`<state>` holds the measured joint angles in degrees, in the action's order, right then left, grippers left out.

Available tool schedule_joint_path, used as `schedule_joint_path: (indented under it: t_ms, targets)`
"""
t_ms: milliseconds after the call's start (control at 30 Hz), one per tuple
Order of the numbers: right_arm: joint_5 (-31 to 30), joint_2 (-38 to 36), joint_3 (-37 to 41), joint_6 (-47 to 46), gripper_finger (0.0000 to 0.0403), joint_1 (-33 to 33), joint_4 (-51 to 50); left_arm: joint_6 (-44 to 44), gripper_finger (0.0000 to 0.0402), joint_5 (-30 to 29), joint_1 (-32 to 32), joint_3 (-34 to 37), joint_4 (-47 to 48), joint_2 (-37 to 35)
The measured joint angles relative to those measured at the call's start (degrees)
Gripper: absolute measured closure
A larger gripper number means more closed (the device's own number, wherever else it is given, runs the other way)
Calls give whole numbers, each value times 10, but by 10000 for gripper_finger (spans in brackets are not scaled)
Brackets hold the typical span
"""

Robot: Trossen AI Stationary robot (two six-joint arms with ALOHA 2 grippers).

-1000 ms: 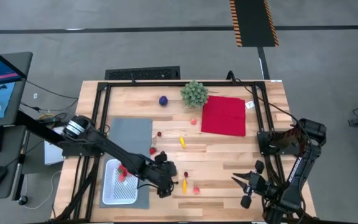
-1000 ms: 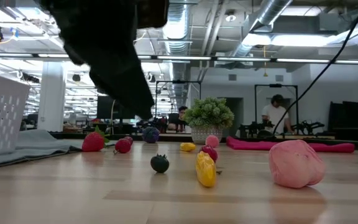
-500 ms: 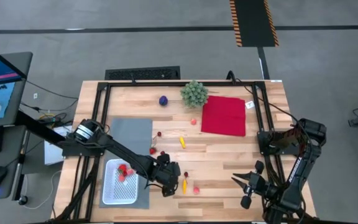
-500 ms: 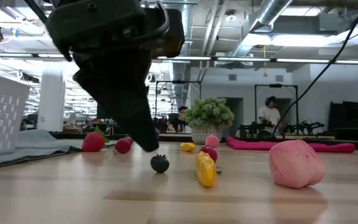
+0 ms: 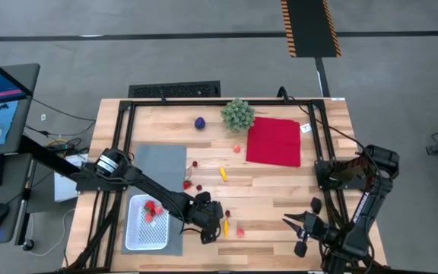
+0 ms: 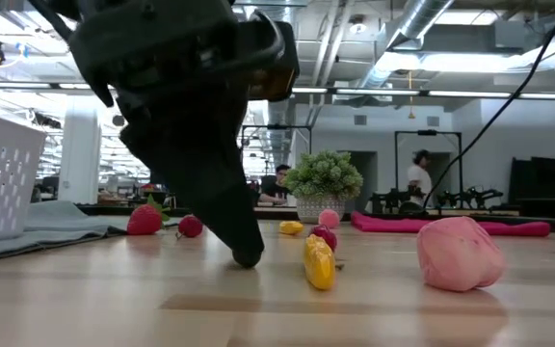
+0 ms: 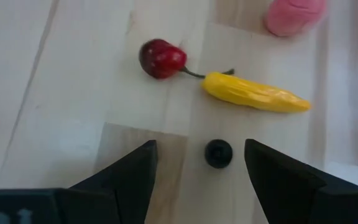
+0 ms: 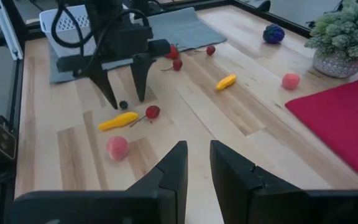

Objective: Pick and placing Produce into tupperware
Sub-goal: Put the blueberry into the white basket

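Observation:
My left gripper (image 5: 212, 225) (image 7: 199, 149) is open and points down at the near middle of the table, right of the white tupperware (image 5: 146, 224). Its fingers stand on either side of a tiny dark ball (image 7: 218, 153) (image 8: 123, 104) without touching it. Just beyond the ball lie a dark red cherry (image 7: 161, 58), a yellow pepper (image 7: 255, 92) and a pink fruit (image 7: 294, 15). Red pieces (image 5: 152, 207) lie inside the tupperware. In the low view a left finger (image 6: 242, 241) hides the ball. My right gripper (image 5: 301, 231) waits open at the table's near right.
More produce lies across the table's middle: a yellow piece (image 5: 223, 174), small red pieces (image 5: 187, 183), a pink piece (image 5: 236, 149) and a purple ball (image 5: 200, 122). A grey mat (image 5: 159, 163) lies under the tupperware. A green plant (image 5: 237, 114) and a red cloth (image 5: 274, 141) sit toward the far side.
My left gripper has come down over the tiny dark ball. Its finger now reaches the tabletop and hides the ball in the low view. The produce has stayed where it was.

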<state>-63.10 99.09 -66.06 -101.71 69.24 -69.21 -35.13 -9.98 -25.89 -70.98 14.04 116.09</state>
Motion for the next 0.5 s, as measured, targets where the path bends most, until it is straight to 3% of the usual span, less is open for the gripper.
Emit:
schedule_joint_path:
  t_ms: [367, 500]
  targets:
    - [0, 0, 0, 32, 312, -4, 23, -6, 168, 1, 1, 1, 10, -1]
    - [0, 0, 0, 32, 312, -4, 23, -6, 193, -8, 1, 0, 24, 0]
